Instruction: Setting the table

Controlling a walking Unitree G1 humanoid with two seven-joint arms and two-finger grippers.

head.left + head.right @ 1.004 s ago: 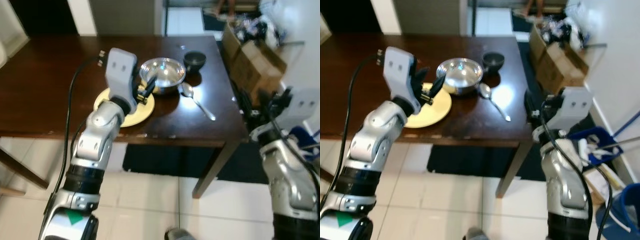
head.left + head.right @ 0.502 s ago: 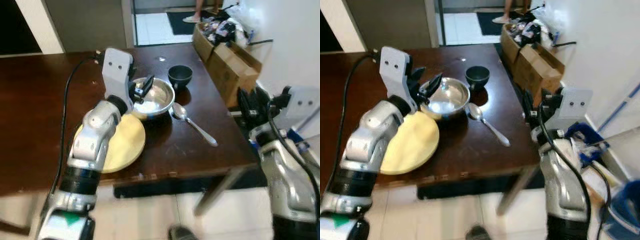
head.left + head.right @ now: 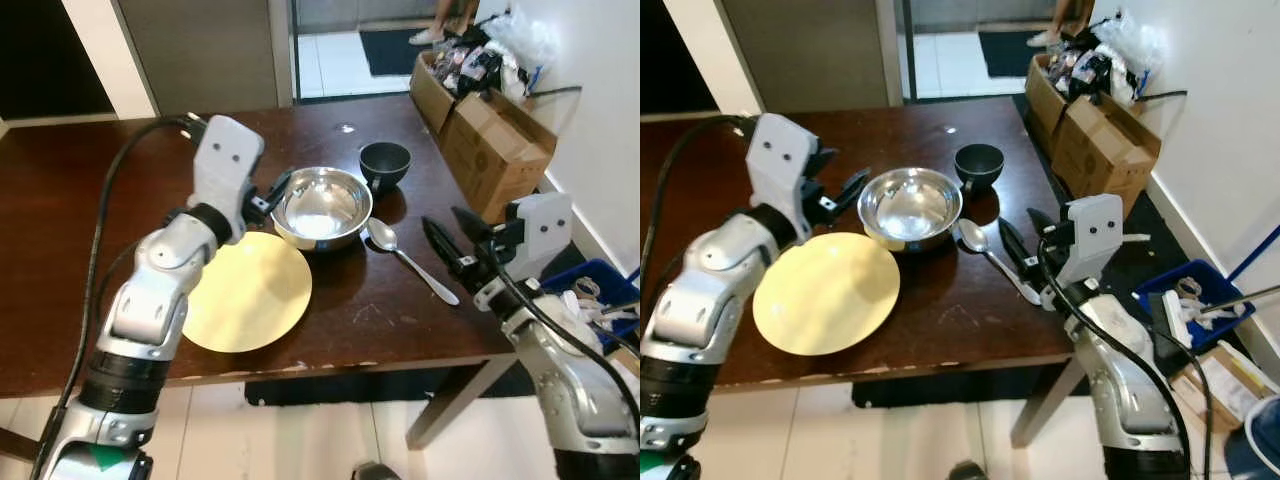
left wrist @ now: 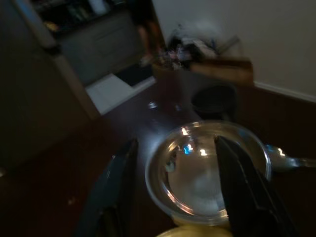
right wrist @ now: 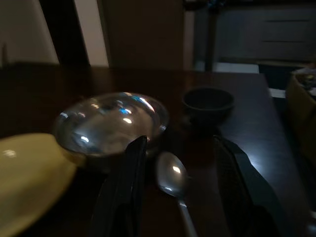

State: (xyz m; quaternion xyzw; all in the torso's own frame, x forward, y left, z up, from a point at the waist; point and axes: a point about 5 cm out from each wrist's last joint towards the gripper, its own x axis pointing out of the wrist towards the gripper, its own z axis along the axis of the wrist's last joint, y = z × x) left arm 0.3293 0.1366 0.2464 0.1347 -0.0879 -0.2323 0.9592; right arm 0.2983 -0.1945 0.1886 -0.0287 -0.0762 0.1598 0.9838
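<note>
Four items are laid out on a dark wooden table (image 3: 60, 250): a yellow plate (image 3: 250, 305), a steel bowl (image 3: 322, 207), a small dark cup (image 3: 385, 160) and a metal spoon (image 3: 410, 262). The plate is seen lying flat toward the near edge, with the steel bowl just beyond it, the bowl's rim overlapping or touching the plate's far edge. The dark cup is placed beyond the steel bowl, near the table's far right corner. The spoon is laid just to the right of the steel bowl, its handle angled toward the near right edge.

The left gripper (image 3: 270, 192) is held above the table at the left rim of the steel bowl, its two fingers (image 4: 118, 177) spread apart with the bowl framed between them in the wrist view. The right gripper (image 3: 1018, 243) is held low over the table's right side, its fingers (image 5: 129, 182) likewise spread, with the spoon's bowl (image 5: 170, 175) between them.

Cardboard boxes (image 3: 490, 140) filled with clutter are seen beside the table against the white wall, and a blue bin (image 3: 600, 295) stands on the floor.
</note>
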